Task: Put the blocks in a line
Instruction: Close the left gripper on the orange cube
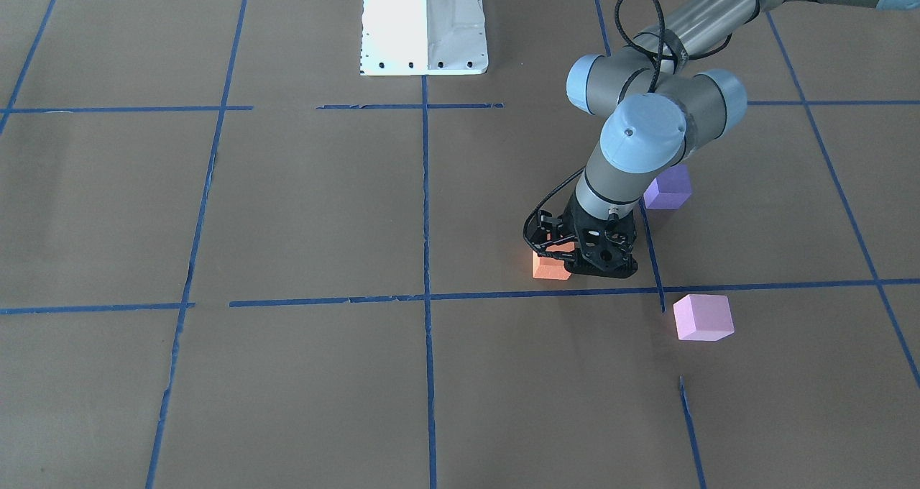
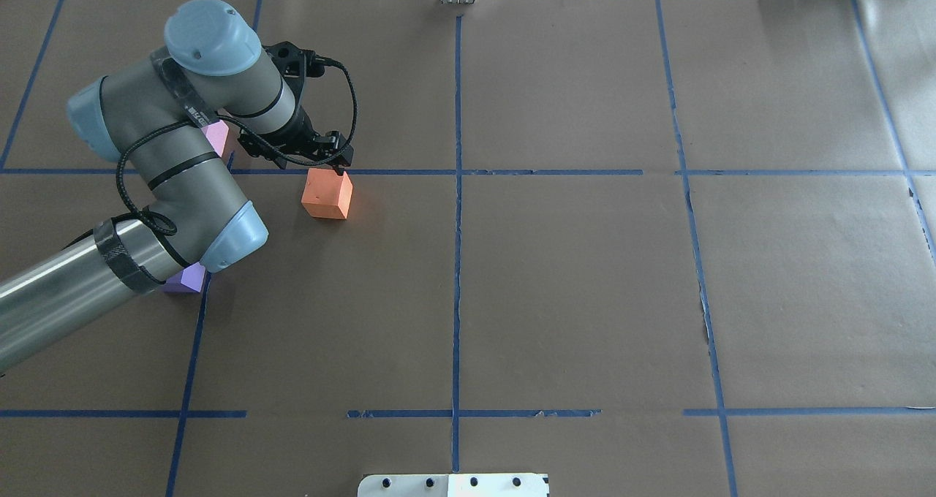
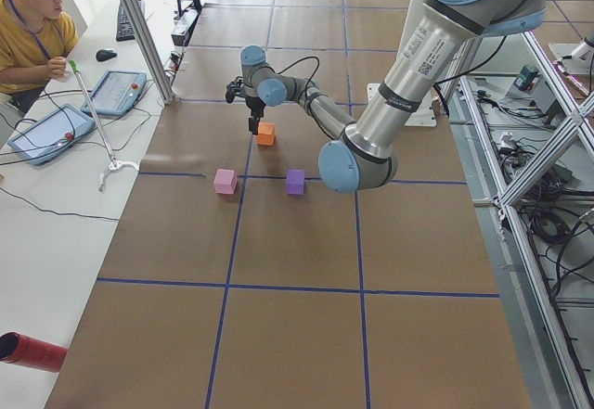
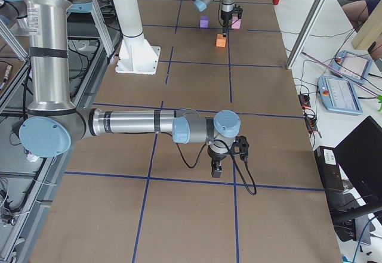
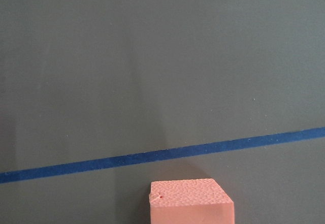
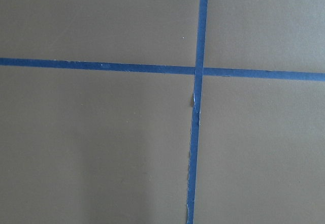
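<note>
The orange block [image 2: 326,194] lies on the brown table; it also shows in the front view [image 1: 550,267] and low in the left wrist view [image 5: 190,201]. My left gripper [image 2: 338,165] stands low at the block's far top edge. It is open, but I cannot tell whether it touches the block. The violet-purple block [image 1: 668,188] and the pale pink block [image 1: 703,317] lie apart beside it, both partly hidden under the arm in the overhead view. My right gripper [image 4: 216,169] hangs over bare table far from the blocks, and I cannot tell its state.
Blue tape lines [image 2: 457,263] divide the table into squares. The white robot base [image 1: 424,29] stands at the robot's edge of the table. An operator [image 3: 28,19] with tablets sits beyond the far edge.
</note>
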{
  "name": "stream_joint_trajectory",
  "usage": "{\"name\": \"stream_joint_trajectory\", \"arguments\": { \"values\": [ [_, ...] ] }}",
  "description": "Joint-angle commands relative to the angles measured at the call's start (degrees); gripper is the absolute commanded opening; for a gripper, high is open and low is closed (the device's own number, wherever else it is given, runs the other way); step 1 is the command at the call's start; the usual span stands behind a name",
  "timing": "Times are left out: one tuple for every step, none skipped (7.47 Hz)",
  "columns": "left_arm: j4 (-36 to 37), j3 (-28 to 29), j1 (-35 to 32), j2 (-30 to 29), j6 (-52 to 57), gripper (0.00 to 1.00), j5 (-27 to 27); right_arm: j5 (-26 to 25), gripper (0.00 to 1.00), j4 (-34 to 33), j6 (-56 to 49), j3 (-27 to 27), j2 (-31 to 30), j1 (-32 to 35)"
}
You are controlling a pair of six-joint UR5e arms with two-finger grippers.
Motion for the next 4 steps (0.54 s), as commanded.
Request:
{"name": "stream_joint_trajectory", "arguments": {
  "values": [
    [1.30,0.59,1.80,-0.84,-0.30,0.99,1.23,0.00,1.00,-0.06,0.00,0.00,0.00,0.00],
    [1.30,1.20,2.50,-0.84,-0.30,0.99,1.23,0.00,1.00,-0.06,0.00,0.00,0.00,0.00],
    [1.22,1.82,2.77,-0.84,-0.22,0.99,1.15,0.00,1.00,0.02,0.00,0.00,0.00,0.00],
    [0.87,2.52,2.86,-0.67,-0.22,0.99,1.14,0.00,1.00,0.03,0.00,0.00,0.00,0.00]
  ]
}}
